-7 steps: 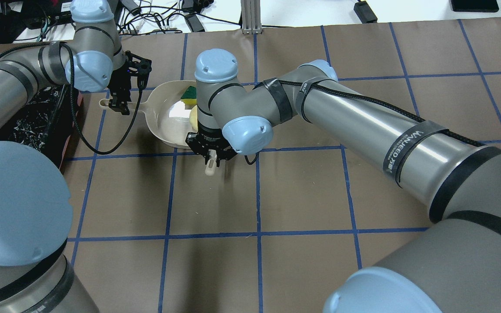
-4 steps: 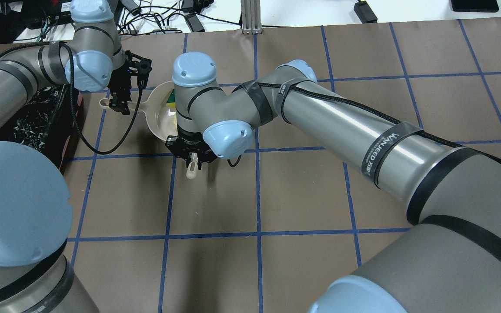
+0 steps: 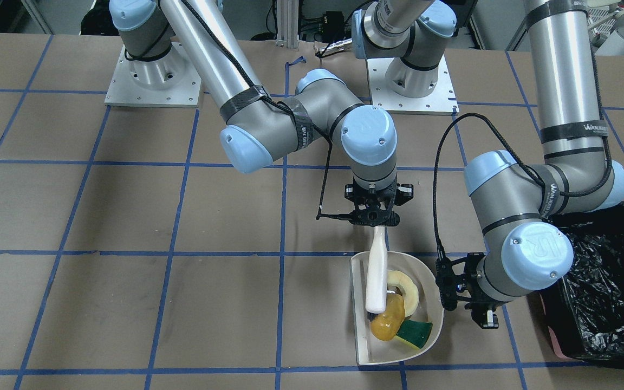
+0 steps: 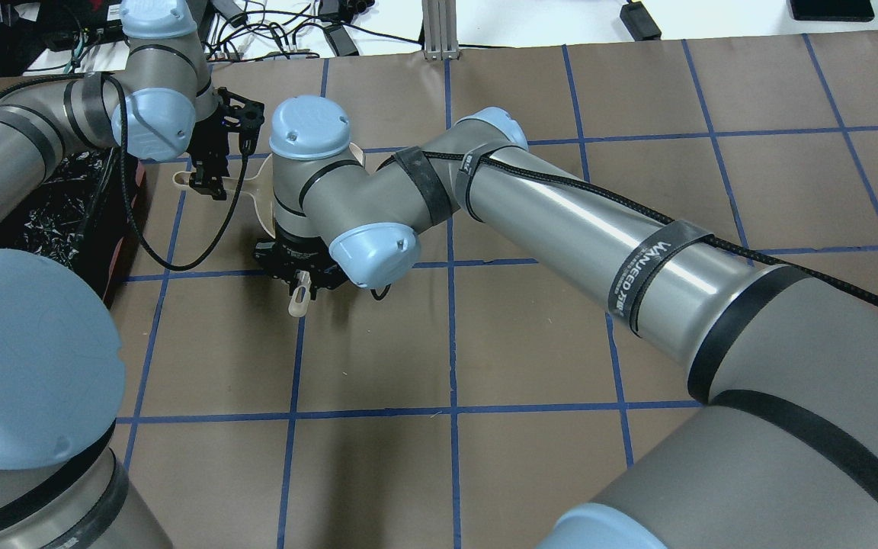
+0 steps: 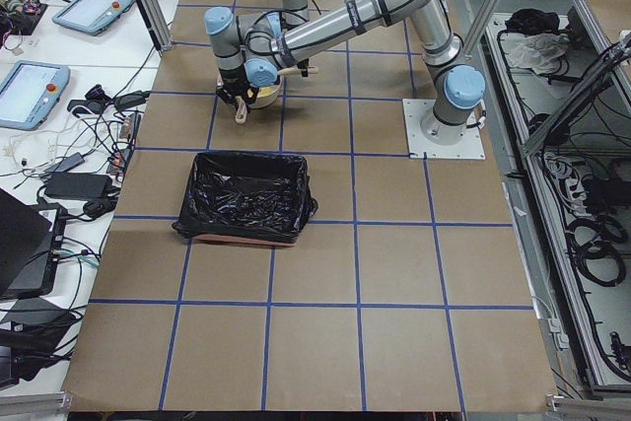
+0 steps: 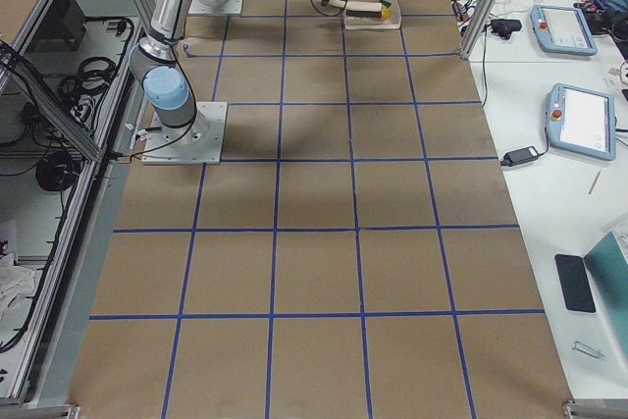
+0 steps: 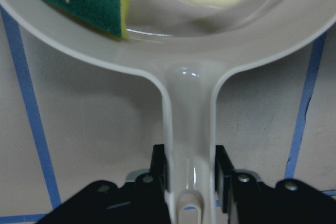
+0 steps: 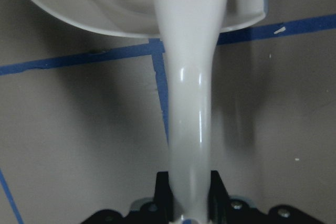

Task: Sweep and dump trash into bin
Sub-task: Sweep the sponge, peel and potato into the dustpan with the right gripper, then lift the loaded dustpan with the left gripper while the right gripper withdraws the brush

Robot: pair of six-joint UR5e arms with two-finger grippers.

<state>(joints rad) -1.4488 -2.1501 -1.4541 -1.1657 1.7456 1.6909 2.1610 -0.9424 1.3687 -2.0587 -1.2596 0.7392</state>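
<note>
Left gripper (image 7: 191, 179): jaws pinched narrow on the stem of the dustpan (image 3: 379, 353), one pad on each side of it.
Right gripper (image 3: 377, 223): jaws clamped on the near end of a white handle (image 3: 376, 268). The handle reaches over the pan's curved side rim, and its far end rests against the lump.
Trash: all three pieces lie inside the dustpan.
Potato-like lump (image 3: 389, 322): yellow-orange, middle of the pan, touching the sponge.
Curved piece (image 3: 408, 288): pale cream, just behind the lump on the robot's side.
Sponge (image 3: 415, 331): green face up with a yellow edge, near the rounded wall.
Bin (image 3: 604, 295): black crinkled liner and pinkish base, on the robot's left. It stands apart from the pan, with the left wrist between them.
Writing: a black strap (image 3: 574, 130) on the left arm reads roughly "WANJEED" (the rest is too small), and the blue joint cap (image 3: 540, 246) bears "UR".
Table (image 3: 128, 216): brown paper with a blue tape grid.
</note>
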